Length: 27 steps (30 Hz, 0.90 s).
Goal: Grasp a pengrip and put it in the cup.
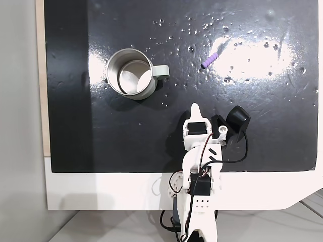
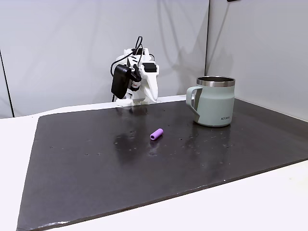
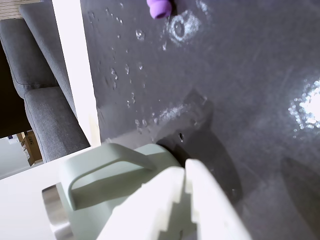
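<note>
**Folded at the mat's edge, nothing in my claw**

A dark, glossy mat (image 1: pixel 126 146) covers the white table (image 2: pixel 19 139), with pale walls behind in a fixed view. I sit folded at one edge of that mat, my claw (image 1: pixel 196 108) pointing out over it, and in the wrist view (image 3: pixel 186 172) my two white jaws lie together with nothing between them.

The pengrip (image 1: pixel 211 59) lies on its side on the open mat, apart from everything, and its end shows at the top of the wrist view (image 3: pixel 159 7). The cup (image 1: pixel 130 73) stands upright and well away from it, handle to the side, its mouth open to the ceiling, so I judge a drop from above will suit.

Nothing is grasped yet. I must first part my jaws and reach out to the pengrip; it is small and round, and may roll if nudged.
</note>
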Tool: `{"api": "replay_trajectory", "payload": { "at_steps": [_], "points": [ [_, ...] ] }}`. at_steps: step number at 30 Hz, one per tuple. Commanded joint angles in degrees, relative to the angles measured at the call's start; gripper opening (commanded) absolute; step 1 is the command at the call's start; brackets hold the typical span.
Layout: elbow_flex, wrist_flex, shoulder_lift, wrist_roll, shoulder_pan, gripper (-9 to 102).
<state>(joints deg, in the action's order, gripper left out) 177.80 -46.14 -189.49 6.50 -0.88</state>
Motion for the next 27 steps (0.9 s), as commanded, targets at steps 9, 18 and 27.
{"api": "replay_trajectory", "payload": {
  "at_steps": [9,18,27],
  "points": [
    [-0.4,1.7,-0.6,1.2,1.9,0],
    [-11.9,-5.8,-0.7,6.5,-3.1,0],
    [-28.2,-1.1,18.4,12.7,-8.2,2]
  ]
}}
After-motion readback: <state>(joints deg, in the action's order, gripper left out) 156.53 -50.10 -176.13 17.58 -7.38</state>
